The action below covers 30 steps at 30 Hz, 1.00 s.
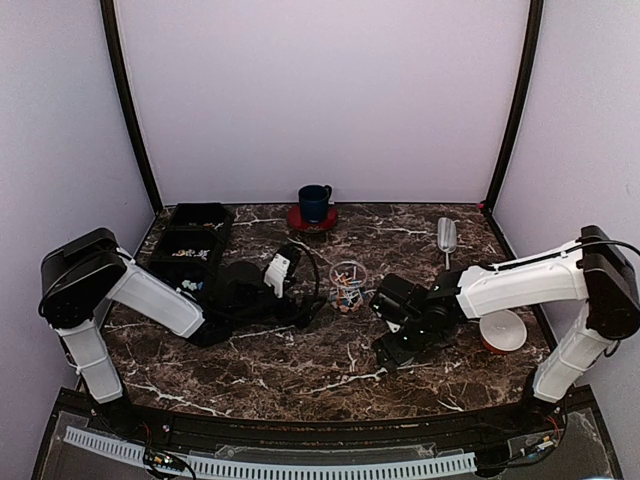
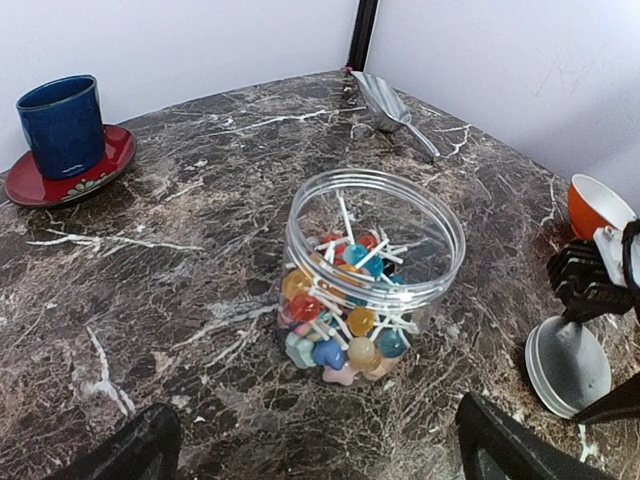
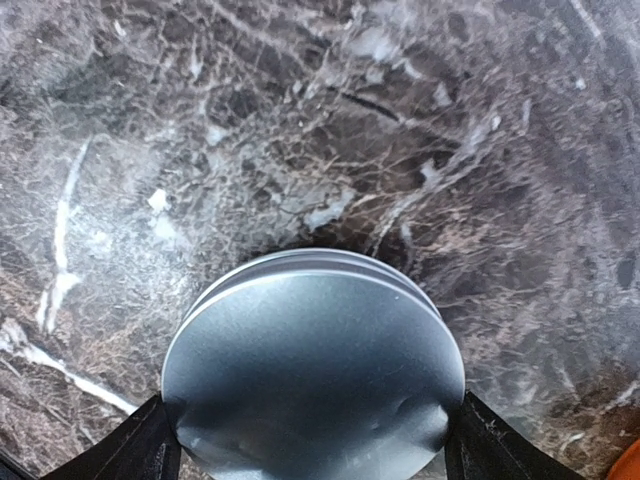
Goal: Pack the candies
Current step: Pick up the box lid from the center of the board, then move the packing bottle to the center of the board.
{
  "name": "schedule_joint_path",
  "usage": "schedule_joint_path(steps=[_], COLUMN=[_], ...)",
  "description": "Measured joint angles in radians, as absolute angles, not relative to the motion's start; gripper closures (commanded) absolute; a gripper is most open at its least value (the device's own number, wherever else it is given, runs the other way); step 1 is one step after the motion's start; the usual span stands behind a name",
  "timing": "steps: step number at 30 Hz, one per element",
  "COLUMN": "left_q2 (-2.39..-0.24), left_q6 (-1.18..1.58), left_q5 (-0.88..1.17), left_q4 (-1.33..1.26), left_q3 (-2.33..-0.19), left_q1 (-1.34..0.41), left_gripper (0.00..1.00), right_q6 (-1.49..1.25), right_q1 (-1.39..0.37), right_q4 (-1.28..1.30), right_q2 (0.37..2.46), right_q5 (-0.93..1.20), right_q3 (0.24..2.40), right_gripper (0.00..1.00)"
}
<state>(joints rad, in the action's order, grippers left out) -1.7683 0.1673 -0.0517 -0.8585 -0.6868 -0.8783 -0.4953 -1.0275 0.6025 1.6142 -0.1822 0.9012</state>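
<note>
As the top view shows, the jar point(image 1: 347, 283) stands upright near the middle of the table point(image 1: 300, 375), mouth up and uncapped. The candies point(image 1: 346, 297) are heaped in its lower part.

In the left wrist view, the left end effector point(image 2: 320, 455) is spread wide and holds nothing. The jar sits just ahead of it, between the lines of its fingers. The candies are round, multicoloured pieces on thin pale sticks. The sticks share no common long axis. Most slant upward toward the mouth and several cross each other. The jar's own axis is vertical. The lid point(image 2: 567, 365) is to the jar's right, apart from it.

In the right wrist view, the right end effector point(image 3: 312, 440) straddles the lid, with one finger at each side of the rim. The fingers point(image 3: 145, 450) press the rim.

The step in hand is judged to be taking up the lid, since the candies are already in the jar. The next move calls for:
- a firm hold across the lid's rim
- a lift clear of the table
- a carry over the mouth
- a level, centred descent
</note>
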Motion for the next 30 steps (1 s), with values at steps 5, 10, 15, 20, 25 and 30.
schedule_joint_path(steps=[5, 10, 15, 20, 25, 30], left_q2=[-1.831, -1.928, -2.030, -2.118, -2.194, -2.253], left_q6=[0.145, 0.135, 0.116, 0.092, 0.086, 0.091], left_q5=[0.022, 0.101, 0.165, 0.197, 0.194, 0.189], left_q4=[-0.913, -0.993, -1.062, -1.076, -1.075, -1.071], left_q3=[-0.687, -0.692, -0.742, -0.845, -0.947, -1.009], left_q1=[-0.878, -0.873, -0.869, -0.862, -0.855, -0.846], left_gripper=[0.01, 0.01, 0.01, 0.01, 0.01, 0.01], right_q6=[-0.484, -0.466, -0.450, -0.437, -0.424, -0.419], right_q1=[-1.019, -0.976, -0.926, -0.896, -0.887, -0.884], right_q4=[0.658, 0.690, 0.720, 0.746, 0.763, 0.768], right_q2=[1.528, 1.409, 1.328, 1.283, 1.262, 1.253], right_q5=[-0.217, -0.241, -0.255, -0.263, -0.267, -0.267], right_q3=[0.944, 0.980, 0.998, 1.030, 1.056, 1.061], right_gripper=[0.18, 0.18, 0.19, 0.19, 0.19, 0.19])
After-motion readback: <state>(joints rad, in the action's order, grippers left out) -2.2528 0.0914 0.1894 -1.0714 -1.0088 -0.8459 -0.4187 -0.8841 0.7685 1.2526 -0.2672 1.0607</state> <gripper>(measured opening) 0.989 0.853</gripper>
